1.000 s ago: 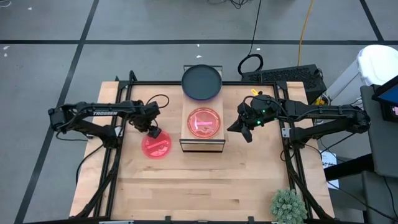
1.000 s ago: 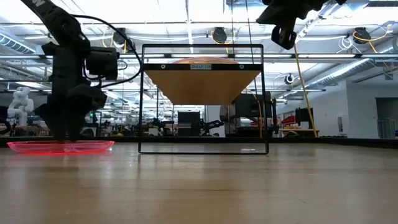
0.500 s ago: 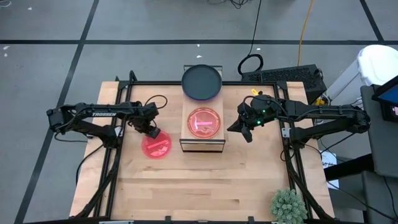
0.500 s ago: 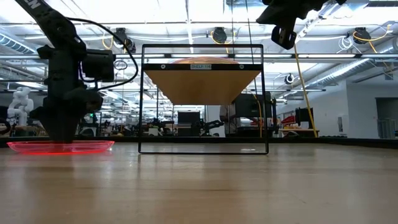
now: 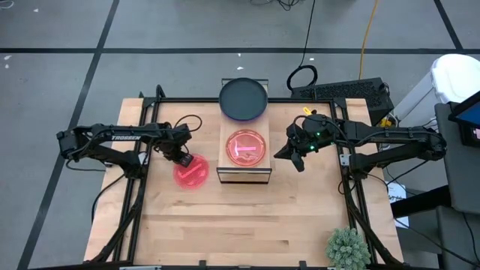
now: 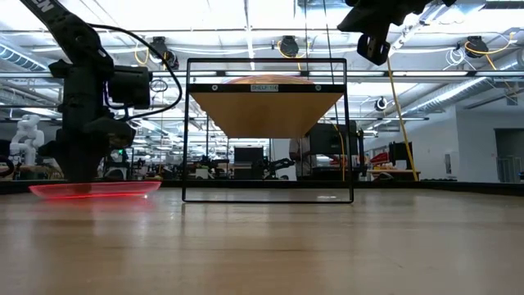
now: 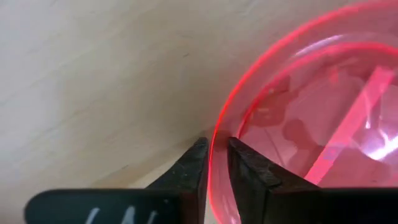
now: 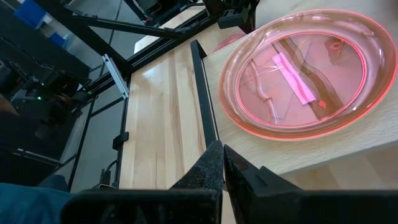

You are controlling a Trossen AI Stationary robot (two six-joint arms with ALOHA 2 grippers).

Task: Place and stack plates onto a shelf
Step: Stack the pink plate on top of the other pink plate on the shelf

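Plate point(image 7: 298, 124) rim between left claw point(image 7: 214, 163) fingers

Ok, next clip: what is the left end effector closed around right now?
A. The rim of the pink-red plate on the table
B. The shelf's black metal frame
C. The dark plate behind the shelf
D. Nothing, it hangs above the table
A: in the left wrist view the left end effector has one finger on each side of the rim of the pink-red plate, which lies on the table.
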